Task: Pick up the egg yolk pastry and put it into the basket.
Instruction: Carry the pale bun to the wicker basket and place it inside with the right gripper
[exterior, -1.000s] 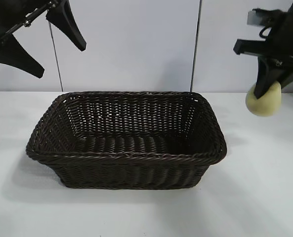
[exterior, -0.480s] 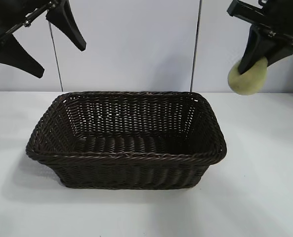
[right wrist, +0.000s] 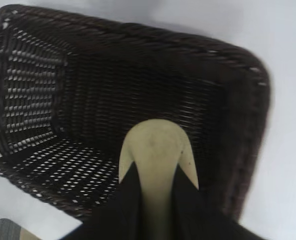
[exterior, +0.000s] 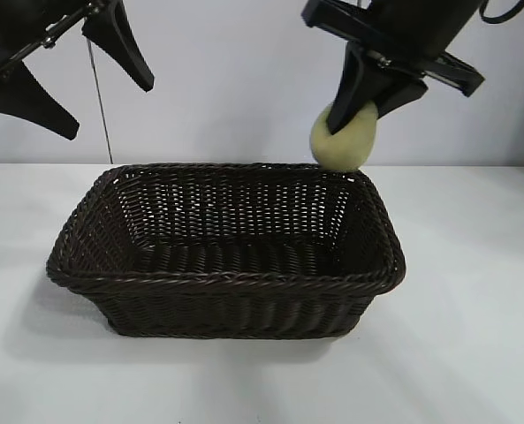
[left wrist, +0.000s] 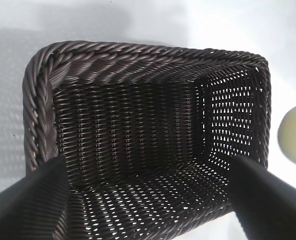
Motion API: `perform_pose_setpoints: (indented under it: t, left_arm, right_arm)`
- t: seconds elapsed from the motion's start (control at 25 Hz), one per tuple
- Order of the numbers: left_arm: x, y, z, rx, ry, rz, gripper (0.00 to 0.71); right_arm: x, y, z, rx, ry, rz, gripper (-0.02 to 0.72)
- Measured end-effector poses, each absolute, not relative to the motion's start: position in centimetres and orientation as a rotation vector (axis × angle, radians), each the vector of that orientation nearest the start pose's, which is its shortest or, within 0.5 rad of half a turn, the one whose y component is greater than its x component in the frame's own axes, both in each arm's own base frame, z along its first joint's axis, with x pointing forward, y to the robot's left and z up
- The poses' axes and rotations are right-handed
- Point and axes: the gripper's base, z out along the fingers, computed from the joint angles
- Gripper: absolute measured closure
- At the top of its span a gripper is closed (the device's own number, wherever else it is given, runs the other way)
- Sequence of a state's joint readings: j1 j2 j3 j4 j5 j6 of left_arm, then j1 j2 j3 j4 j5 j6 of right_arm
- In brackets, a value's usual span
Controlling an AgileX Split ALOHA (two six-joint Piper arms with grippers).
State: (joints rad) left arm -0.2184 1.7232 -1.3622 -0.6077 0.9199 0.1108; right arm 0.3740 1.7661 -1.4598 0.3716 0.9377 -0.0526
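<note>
One egg yolk pastry (exterior: 343,137) above basket (exterior: 226,265)

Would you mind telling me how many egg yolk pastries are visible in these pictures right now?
1. The egg yolk pastry is held in the right gripper, in the air above the basket near its far right corner. None lies inside the basket or on the table.

The right gripper's (exterior: 357,108) fingers (exterior: 348,88) cover part of the egg yolk pastry (exterior: 345,141); both arms are cropped by the exterior view's top edge.
</note>
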Motion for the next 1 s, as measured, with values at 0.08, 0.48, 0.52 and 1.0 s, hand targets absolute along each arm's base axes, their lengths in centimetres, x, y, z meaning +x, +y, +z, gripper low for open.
perform_pose_setpoints:
  t: [0.08,0.48,0.52,1.0]
  left_arm:
    - [34.8,-12.0,27.7,0.063,2.698,-0.79,0.082]
    - [34.8,-12.0,27.7,0.062,2.698,-0.79,0.082]
    - [34.8,-12.0,27.7,0.062,2.698,-0.79,0.082]
    - [34.8,-12.0,27.7,0.062,2.698,-0.79,0.082]
  right_arm:
    - [34.2,17.8,27.7,-0.395,2.701,0.572,0.609]
    - [35.1,21.9,22.2,-0.426,2.737,0.567,0.608]
    - [35.3,22.0,21.7,-0.42,2.74,0.564,0.607]
    - [35.1,22.1,20.6,-0.422,2.813,0.568,0.283]
